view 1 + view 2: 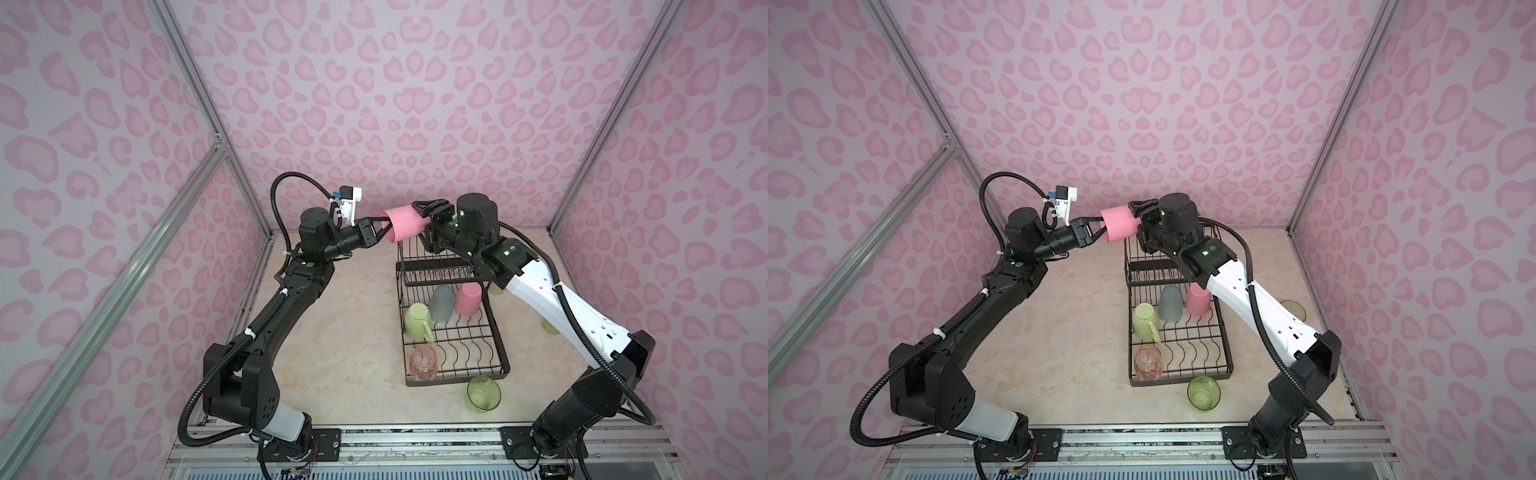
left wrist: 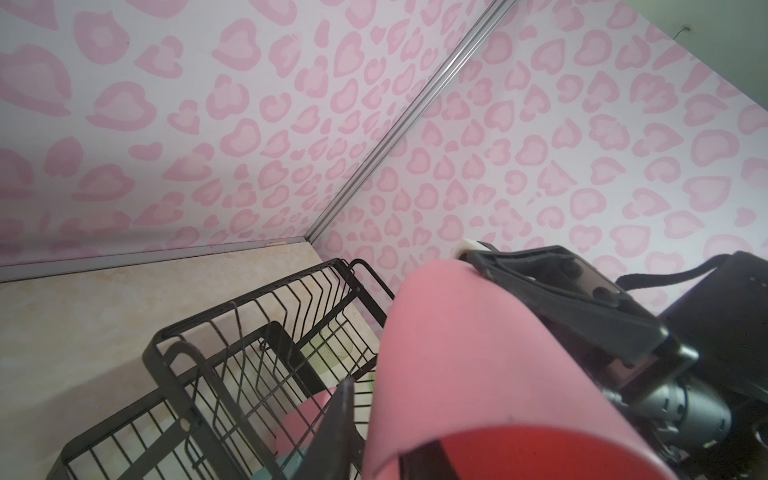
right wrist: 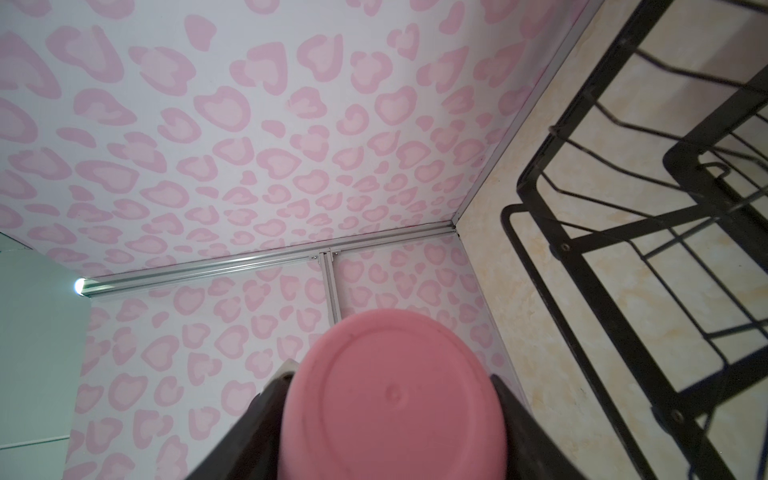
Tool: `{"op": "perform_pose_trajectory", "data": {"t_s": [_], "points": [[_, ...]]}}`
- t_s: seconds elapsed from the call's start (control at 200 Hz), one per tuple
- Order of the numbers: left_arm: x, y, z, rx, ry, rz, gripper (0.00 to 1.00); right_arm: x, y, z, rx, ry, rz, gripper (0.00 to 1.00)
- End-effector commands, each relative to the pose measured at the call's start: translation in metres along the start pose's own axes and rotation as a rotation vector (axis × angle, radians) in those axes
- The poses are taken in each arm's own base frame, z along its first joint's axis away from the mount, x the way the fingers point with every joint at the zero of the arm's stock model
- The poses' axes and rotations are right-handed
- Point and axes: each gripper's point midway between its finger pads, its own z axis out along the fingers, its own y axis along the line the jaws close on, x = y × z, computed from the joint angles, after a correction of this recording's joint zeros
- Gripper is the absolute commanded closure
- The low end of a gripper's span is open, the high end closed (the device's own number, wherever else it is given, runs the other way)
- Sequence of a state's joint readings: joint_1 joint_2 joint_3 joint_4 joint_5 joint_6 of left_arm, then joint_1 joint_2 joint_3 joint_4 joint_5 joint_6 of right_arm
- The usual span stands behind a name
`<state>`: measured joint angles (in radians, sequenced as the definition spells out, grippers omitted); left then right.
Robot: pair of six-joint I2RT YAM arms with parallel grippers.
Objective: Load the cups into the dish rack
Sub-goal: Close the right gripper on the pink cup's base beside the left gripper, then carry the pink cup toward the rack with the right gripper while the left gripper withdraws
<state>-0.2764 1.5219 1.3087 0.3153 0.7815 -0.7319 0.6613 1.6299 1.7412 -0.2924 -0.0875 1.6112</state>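
A pink tumbler [image 1: 405, 224] [image 1: 1121, 224] [image 3: 395, 395] hangs on its side above the far end of the black wire dish rack [image 1: 457, 380] [image 2: 249, 332], between both grippers. My right gripper [image 1: 422, 226] [image 3: 390, 386] is shut on its base, a finger pressed against each side. My left gripper [image 1: 385, 227] [image 2: 382, 415] stands open at the rim, one finger inside the cup and the other a little off the outer wall. Upside down in the lower tray stand a pale-green mug [image 1: 417, 320], a teal tumbler [image 1: 442, 303], a second pink tumbler [image 1: 467, 297] and a clear pink glass [image 1: 424, 363].
A clear green glass [image 1: 483, 392] lies on the marble tabletop just in front of the rack. Another green glass [image 1: 1292, 309] sits to the right of the rack, partly behind my right arm. Patterned walls enclose the table on three sides.
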Motion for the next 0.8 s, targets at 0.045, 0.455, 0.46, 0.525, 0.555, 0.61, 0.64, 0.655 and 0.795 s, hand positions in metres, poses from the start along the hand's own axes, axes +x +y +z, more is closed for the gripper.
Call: {"op": "perform_pose_trajectory", "data": {"t_s": [0.045, 0.455, 0.46, 0.525, 0.555, 0.61, 0.64, 0.655, 0.795], "points": [[-0.008, -0.007, -0.001, 0.015, -0.015, 0.041, 0.65, -0.005, 0.008, -0.004, -0.035, -0.025, -0.036, 0.4], [0.003, -0.003, -0.011, -0.062, 0.029, 0.028, 0.25, -0.029, 0.01, -0.009, -0.028, -0.151, -0.137, 0.42], [0.003, -0.002, -0.012, -0.065, 0.032, 0.026, 0.25, -0.03, 0.01, -0.009, -0.028, -0.153, -0.138, 0.42], [0.006, 0.0, -0.015, -0.09, 0.045, 0.025, 0.21, -0.036, 0.008, -0.01, -0.02, -0.19, -0.165, 0.42], [0.007, 0.001, -0.017, -0.101, 0.049, 0.025, 0.2, -0.039, 0.008, -0.011, -0.017, -0.206, -0.183, 0.42], [0.008, 0.002, -0.02, -0.125, 0.055, 0.025, 0.19, -0.044, 0.008, -0.013, -0.01, -0.235, -0.215, 0.41], [0.01, 0.004, -0.023, -0.141, 0.059, 0.026, 0.18, -0.048, 0.006, -0.014, -0.002, -0.256, -0.232, 0.41], [0.011, 0.006, -0.024, -0.152, 0.062, 0.025, 0.17, -0.05, 0.007, -0.015, -0.001, -0.265, -0.24, 0.41], [0.017, 0.016, -0.035, -0.233, 0.078, 0.017, 0.15, -0.062, 0.003, -0.016, 0.028, -0.336, -0.334, 0.4]]}}
